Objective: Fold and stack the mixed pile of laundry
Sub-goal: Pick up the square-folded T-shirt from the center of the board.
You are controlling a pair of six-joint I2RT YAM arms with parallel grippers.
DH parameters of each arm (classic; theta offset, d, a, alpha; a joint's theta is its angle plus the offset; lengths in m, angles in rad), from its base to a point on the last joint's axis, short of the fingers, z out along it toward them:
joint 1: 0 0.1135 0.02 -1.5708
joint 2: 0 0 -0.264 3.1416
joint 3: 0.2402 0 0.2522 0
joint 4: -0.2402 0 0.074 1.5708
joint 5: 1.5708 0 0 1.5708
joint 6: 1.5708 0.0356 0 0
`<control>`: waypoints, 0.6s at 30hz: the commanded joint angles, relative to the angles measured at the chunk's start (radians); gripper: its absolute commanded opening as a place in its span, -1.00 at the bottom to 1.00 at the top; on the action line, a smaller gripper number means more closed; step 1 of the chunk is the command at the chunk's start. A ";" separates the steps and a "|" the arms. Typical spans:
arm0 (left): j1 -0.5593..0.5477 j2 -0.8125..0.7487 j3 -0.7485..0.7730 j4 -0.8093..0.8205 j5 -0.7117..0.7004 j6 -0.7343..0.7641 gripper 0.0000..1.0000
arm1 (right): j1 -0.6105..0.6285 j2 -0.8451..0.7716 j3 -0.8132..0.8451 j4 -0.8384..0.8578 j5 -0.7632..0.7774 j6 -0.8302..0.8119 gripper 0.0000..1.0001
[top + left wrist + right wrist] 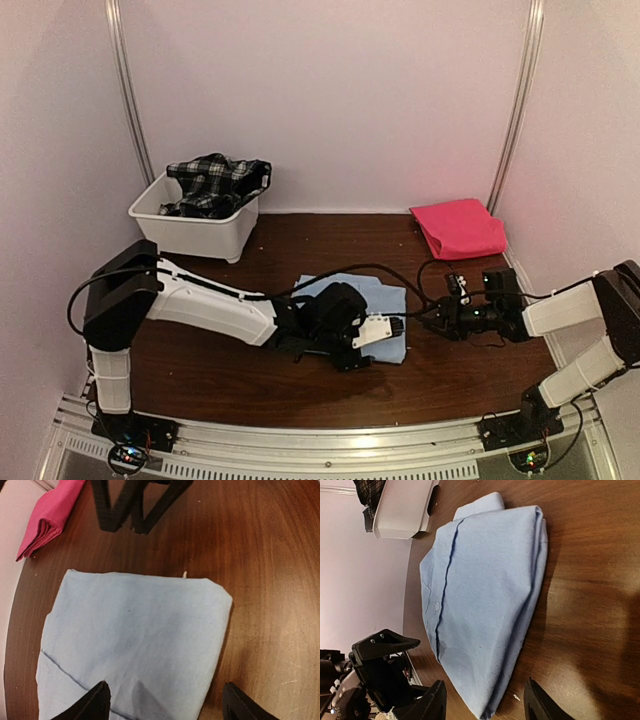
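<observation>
A folded light blue collared shirt (385,295) lies flat at the table's middle, shown also in the left wrist view (135,630) and the right wrist view (485,595). My left gripper (392,326) (167,705) is open just above the shirt's near right part, one finger over the cloth and one over bare wood. My right gripper (428,318) (485,700) is open and low at the shirt's right edge, with nothing between its jaws. A folded bright pink-red cloth (458,228) (50,515) lies at the back right. A black-and-white plaid garment (215,183) (370,492) sits crumpled in the tub.
The white plastic tub (200,230) (402,510) stands at the back left. Pale walls close the back and both sides. A metal rail (330,450) runs along the near edge. A black cable (425,275) loops over the table by the right arm.
</observation>
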 commanded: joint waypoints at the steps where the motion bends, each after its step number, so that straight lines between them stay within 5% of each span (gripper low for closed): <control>1: -0.053 0.076 0.097 -0.035 -0.037 0.105 0.51 | -0.020 -0.026 -0.046 0.045 0.014 0.057 0.07; 8: -0.090 0.202 0.200 -0.064 -0.031 0.157 0.09 | -0.022 -0.028 -0.075 0.061 0.014 0.082 0.08; 13: -0.088 0.268 0.261 -0.056 -0.076 0.163 -0.58 | -0.021 -0.037 -0.096 0.067 0.016 0.097 0.11; 18: -0.060 0.242 0.266 -0.013 -0.050 0.097 -0.99 | -0.011 -0.028 -0.120 0.121 0.014 0.146 0.61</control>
